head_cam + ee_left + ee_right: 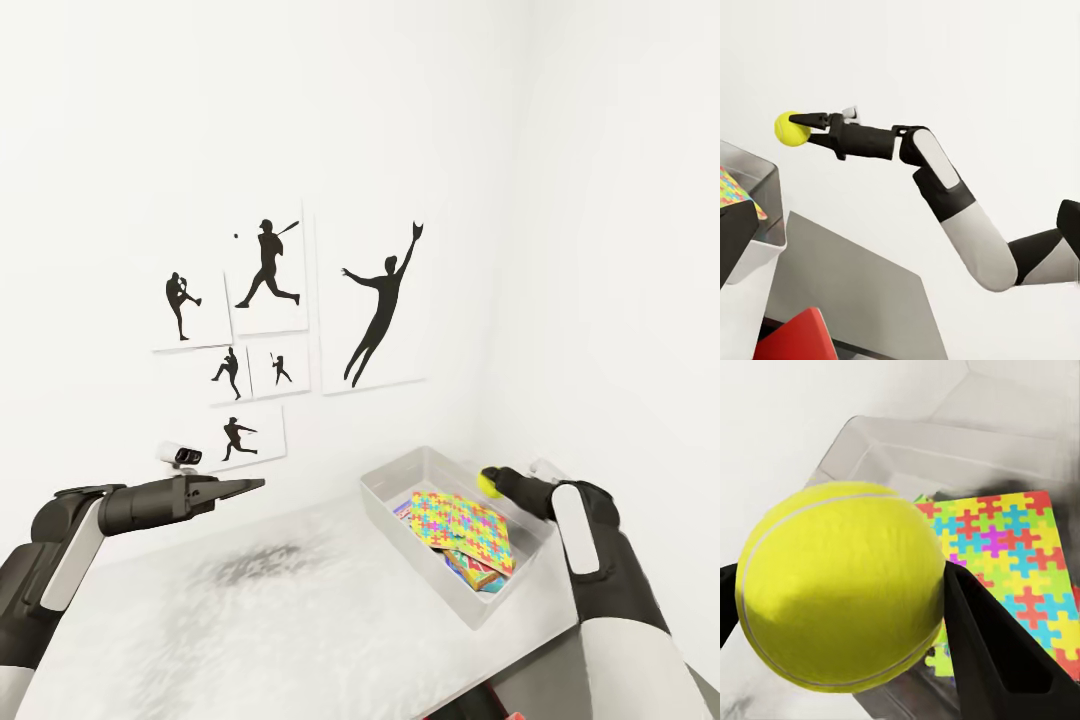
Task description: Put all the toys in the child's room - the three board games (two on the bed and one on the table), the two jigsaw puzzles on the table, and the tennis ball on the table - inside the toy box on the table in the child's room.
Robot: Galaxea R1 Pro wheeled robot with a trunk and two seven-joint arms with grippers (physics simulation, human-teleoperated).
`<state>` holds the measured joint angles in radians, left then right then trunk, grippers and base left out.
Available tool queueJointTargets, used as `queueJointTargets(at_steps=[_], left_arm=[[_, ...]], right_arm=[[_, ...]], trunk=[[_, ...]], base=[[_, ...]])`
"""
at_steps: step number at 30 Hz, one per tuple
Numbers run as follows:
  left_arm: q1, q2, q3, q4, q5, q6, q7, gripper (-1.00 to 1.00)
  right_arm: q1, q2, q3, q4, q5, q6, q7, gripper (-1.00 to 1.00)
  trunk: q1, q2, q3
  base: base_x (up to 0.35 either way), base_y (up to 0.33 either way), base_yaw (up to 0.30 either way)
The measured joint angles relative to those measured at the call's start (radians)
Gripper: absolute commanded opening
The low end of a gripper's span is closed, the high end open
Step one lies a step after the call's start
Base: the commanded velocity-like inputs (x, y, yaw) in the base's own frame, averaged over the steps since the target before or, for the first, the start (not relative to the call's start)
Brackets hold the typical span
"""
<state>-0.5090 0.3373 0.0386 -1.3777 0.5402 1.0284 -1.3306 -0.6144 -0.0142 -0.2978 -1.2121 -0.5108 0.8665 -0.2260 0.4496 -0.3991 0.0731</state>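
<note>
over the toy box [385, 492] rim nearest the wall corner, the right gripper [497, 484] is clamped on the tennis ball [489, 483]. released here, the ball may bounce off the jigsaw puzzles [462, 524] inside and escape. left gripper [252, 487] looks open, empty.

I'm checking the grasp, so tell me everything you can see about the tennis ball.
The tennis ball is bright yellow-green, fuzzy-looking, with a pale curved seam. It is pinched between the black fingers of the right end effector, held in the air above the toy box, over its far rim. It touches nothing else; puzzle boxes lie in the box below.
</note>
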Motion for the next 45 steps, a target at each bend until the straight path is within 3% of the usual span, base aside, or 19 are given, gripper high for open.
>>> queueJointTargets(at_steps=[6, 12, 18, 25, 39, 45], left_arm=[[0.000, 0.000, -0.001, 0.000, 0.000, 0.000, 0.000, 1.00], [0.000, 0.000, -0.001, 0.000, -0.001, 0.000, 0.000, 1.00], [0.000, 0.000, 0.001, 0.000, -0.001, 0.000, 0.000, 1.00], [0.000, 0.000, 0.002, 0.000, 0.000, 0.000, 0.000, 1.00], [0.000, 0.001, 0.003, 0.000, 0.000, 0.001, -0.003, 1.00], [0.000, 0.001, 0.003, 0.000, 0.001, 0.001, -0.005, 1.00]], right_arm=[[-0.086, -0.042, 0.008, 0.210, 0.006, -0.035, -0.010, -1.00], [-0.105, -0.089, 0.011, 0.314, 0.004, -0.076, -0.011, -1.00], [-0.109, -0.102, 0.013, 0.341, 0.006, -0.081, -0.029, -1.00], [-0.108, -0.155, 0.012, 0.343, 0.005, -0.079, -0.095, -1.00], [-0.110, -0.161, 0.013, 0.327, 0.004, -0.068, -0.103, -1.00], [-0.155, -0.162, 0.024, 0.308, 0.004, -0.010, -0.107, -1.00]], trunk=[[0.000, 0.000, 0.000], [0.000, 0.000, 0.000], [0.000, 0.000, 0.000], [0.000, 0.000, 0.000], [0.000, 0.000, -0.001], [0.000, 0.000, -0.008]], base=[[0.000, 0.000, 0.000], [0.000, 0.000, 0.000], [0.000, 0.000, 0.000], [0.000, 0.000, 0.000], [0.000, 0.000, 0.000], [0.000, 0.000, 0.000]])
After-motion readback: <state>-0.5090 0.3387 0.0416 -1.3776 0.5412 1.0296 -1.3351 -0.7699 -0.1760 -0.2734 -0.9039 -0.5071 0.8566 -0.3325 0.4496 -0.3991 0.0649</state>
